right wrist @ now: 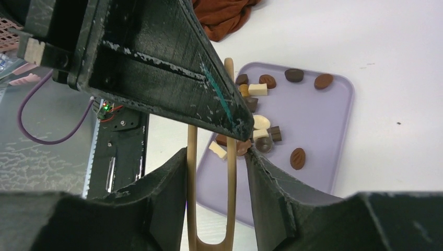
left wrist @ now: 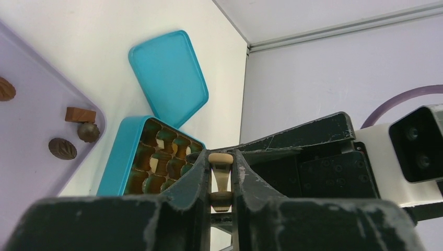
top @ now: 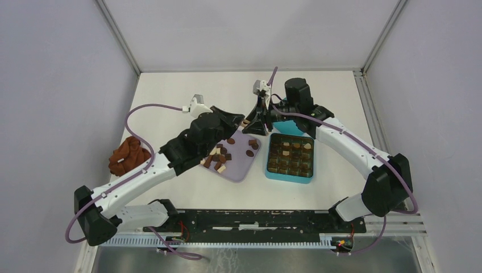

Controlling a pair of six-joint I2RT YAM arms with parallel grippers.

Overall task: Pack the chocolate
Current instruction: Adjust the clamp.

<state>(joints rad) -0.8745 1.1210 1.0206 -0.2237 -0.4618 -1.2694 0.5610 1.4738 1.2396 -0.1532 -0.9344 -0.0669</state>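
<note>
Chocolate (top: 219, 158) partly packed, partly loose.
From above, some pieces lie on the lavender tray (top: 240, 168) and a few others are in the teal box (top: 289, 178) just beside it; the left gripper (top: 239, 120) and right gripper (top: 257, 126) meet over the tray's far corner. Left wrist: its fingers pinch tight on the wooden tongs (left wrist: 221, 172). Right wrist: those fingers stand loosely apart around the tongs' two arms, with a gap on one side.
</note>
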